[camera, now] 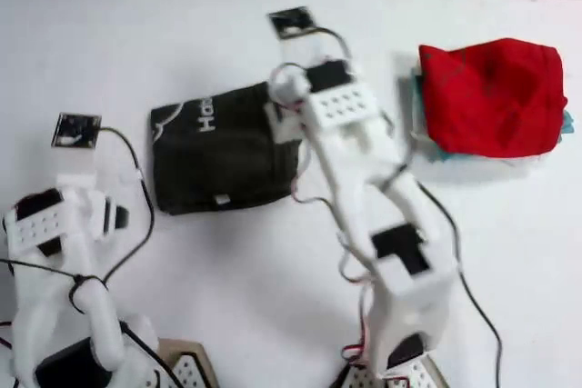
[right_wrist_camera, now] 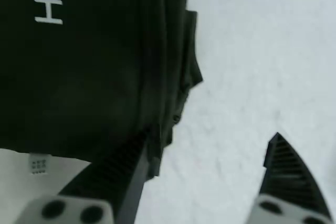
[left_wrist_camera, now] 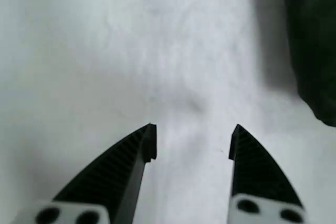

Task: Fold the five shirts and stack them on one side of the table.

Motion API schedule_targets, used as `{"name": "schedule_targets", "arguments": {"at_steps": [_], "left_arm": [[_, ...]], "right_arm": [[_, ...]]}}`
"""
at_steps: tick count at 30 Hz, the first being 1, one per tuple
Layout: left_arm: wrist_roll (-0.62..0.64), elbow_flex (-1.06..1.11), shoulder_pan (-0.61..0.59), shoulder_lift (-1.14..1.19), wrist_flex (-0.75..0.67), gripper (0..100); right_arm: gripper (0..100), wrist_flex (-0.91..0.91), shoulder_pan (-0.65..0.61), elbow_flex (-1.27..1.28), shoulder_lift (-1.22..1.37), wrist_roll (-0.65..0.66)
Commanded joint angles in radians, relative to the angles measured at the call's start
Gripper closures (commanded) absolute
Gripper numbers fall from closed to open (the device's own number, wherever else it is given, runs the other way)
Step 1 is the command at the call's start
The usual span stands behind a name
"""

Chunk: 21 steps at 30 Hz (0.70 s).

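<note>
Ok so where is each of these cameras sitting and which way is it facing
High view: fixed above the table, looking down on the black shirt, red shirt, left arm and right arm.
Left wrist view: on the left wrist, looking down past the open left gripper at bare table and the black shirt's edge.
Right wrist view: on the right wrist, looking down past the open right gripper at the black shirt's edge.
Shared: all three show the black shirt and table.
</note>
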Motion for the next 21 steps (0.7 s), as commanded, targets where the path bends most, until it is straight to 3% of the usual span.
{"name": "schedule_targets", "arguments": {"at_steps": [1, 10, 17, 21], "left_arm": [[0.002, 0.005, -0.012, -0.035, -0.037, 76], [0.003, 0.007, -0.012, -0.035, -0.034, 76], [0.003, 0.007, -0.014, -0.035, -0.028, 76], [0.003, 0.007, -0.014, -0.035, -0.028, 76]], "right_arm": [[68.3, 0.048, -0.031, -0.235, 0.171, -0.043], [63.2, 0.139, -0.027, -0.669, 0.573, -0.052], [63.3, 0.177, -0.013, -0.858, 0.786, -0.049], [71.3, 0.249, -0.028, -0.907, 0.845, -0.044]]}}
